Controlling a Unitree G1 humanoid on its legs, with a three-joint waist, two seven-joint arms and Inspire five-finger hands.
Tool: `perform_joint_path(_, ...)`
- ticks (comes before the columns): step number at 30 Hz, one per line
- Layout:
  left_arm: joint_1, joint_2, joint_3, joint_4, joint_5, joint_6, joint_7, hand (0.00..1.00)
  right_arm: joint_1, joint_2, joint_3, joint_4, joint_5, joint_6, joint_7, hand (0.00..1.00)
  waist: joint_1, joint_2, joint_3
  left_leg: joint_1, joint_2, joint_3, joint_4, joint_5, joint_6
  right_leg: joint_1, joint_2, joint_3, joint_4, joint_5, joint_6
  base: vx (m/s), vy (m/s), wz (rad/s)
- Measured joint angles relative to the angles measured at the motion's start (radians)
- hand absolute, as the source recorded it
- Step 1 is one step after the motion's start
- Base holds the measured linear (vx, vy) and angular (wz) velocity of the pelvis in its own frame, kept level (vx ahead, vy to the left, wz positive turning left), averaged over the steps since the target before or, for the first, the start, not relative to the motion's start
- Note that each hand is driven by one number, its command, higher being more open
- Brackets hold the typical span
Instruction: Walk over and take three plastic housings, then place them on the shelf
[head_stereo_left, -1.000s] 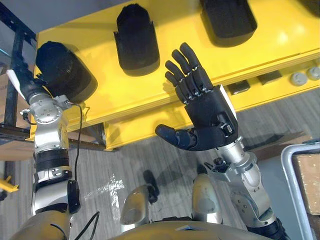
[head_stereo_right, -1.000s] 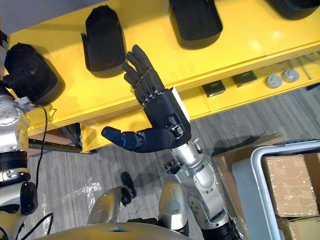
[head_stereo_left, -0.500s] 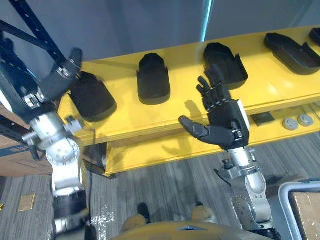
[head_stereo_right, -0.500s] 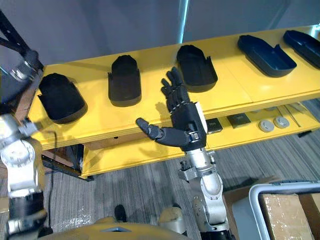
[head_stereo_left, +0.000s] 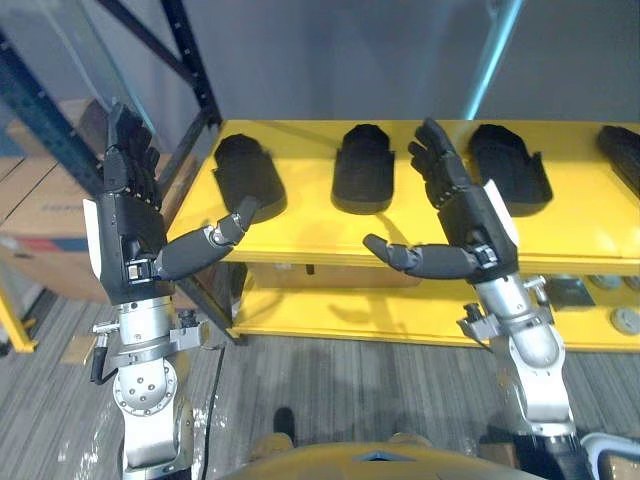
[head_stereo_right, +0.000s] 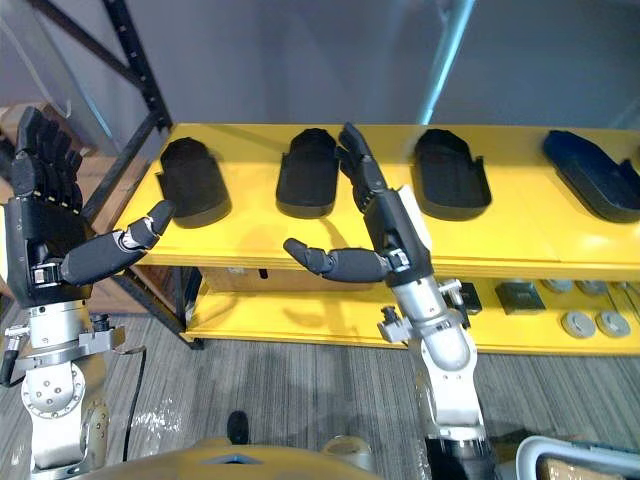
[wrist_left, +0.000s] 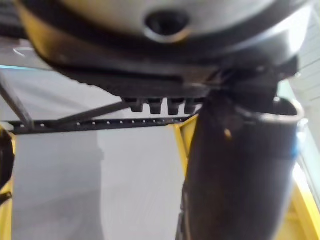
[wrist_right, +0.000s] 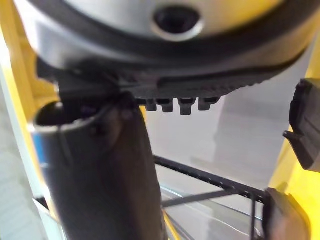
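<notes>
Yellow shelf (head_stereo_left: 300, 235), rightmost housing (head_stereo_left: 622, 155) partly offscreen

1. I can read no word, number or sign anywhere before me (I checked through both eyes and both wrist cameras).
2. The yellow shelf (head_stereo_left: 310, 225) looks plain along its top and front edge, as far as I can tell.
3. The cardboard box (head_stereo_left: 40, 215) off to my left has a blue strip on it; any print there is too small to make out.
</notes>
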Motion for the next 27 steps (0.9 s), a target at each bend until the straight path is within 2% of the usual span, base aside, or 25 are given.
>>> perform_joint_path(1, 0.013, 0.001, 0.001, 0.003, 0.001, 0.000, -0.003, 1.00, -0.048, -0.022, 0.019, 0.062, -0.061, 0.017, -0.023, 1.00, 0.021, -0.008, -0.002, -0.016, 0.000, -0.023, 0.000, 0.009, -0.001, 0.000, 0.005, -0.022, -0.001, 0.006, -0.002, -0.04, -0.033, 0.46)
perform_joint_path(4, 0.034, 0.002, 0.013, 0.005, -0.001, 0.001, -0.024, 1.00, -0.128, -0.060, 0.051, 0.175, -0.127, 0.043, -0.055, 1.00, 0.053, -0.017, -0.002, -0.042, -0.002, -0.058, 0.000, 0.025, 0.000, 0.000, 0.009, -0.057, -0.002, 0.009, -0.005, -0.04, -0.028, 0.43)
perform_joint_path(9, 0.074, 0.014, 0.047, 0.048, -0.011, 0.012, -0.076, 1.00, -0.303, -0.123, 0.083, 0.333, -0.246, 0.064, -0.126, 1.00, 0.102, -0.017, 0.028, -0.088, -0.002, -0.110, 0.004, 0.048, -0.008, -0.021, 0.015, -0.100, 0.028, 0.007, -0.009, -0.07, -0.017, 0.32)
perform_joint_path(11, 0.078, 0.026, 0.050, 0.063, -0.037, 0.012, -0.080, 1.00, -0.416, -0.172, 0.092, 0.400, -0.281, 0.064, -0.163, 1.00, 0.107, -0.008, 0.067, -0.126, 0.004, -0.138, 0.005, 0.064, -0.005, -0.057, 0.020, -0.118, 0.056, -0.003, -0.022, -0.16, -0.027, 0.29)
perform_joint_path(15, 0.072, 0.029, 0.049, 0.074, -0.063, 0.012, -0.079, 1.00, -0.626, -0.236, 0.103, 0.543, -0.314, 0.069, -0.245, 1.00, 0.141, 0.015, 0.163, -0.182, 0.013, -0.155, 0.018, 0.070, -0.006, -0.124, 0.024, -0.125, 0.113, -0.015, -0.030, -0.15, -0.029, 0.15)
perform_joint_path(18, 0.060, 0.029, 0.048, 0.074, -0.080, 0.012, -0.078, 1.00, -0.732, -0.273, 0.132, 0.627, -0.323, 0.065, -0.307, 1.00, 0.164, 0.046, 0.204, -0.221, 0.014, -0.170, 0.031, 0.070, -0.007, -0.164, 0.023, -0.134, 0.143, -0.019, -0.036, -0.12, -0.033, 0.14)
perform_joint_path(21, 0.040, 0.028, 0.038, 0.074, -0.119, 0.012, -0.077, 1.00, -0.791, -0.279, 0.137, 0.641, -0.361, 0.035, -0.362, 1.00, 0.183, 0.067, 0.241, -0.236, 0.014, -0.173, 0.031, 0.068, -0.009, -0.186, 0.021, -0.134, 0.159, -0.021, -0.039, -0.07, -0.037, 0.03)
perform_joint_path(27, 0.026, 0.029, 0.010, 0.075, -0.127, 0.012, -0.074, 1.00, -0.892, -0.308, 0.220, 0.643, -0.441, 0.011, -0.361, 1.00, 0.185, 0.063, 0.288, -0.253, 0.009, -0.175, 0.050, 0.098, -0.012, -0.213, 0.008, -0.121, 0.199, -0.039, -0.040, 0.01, -0.030, -0.03)
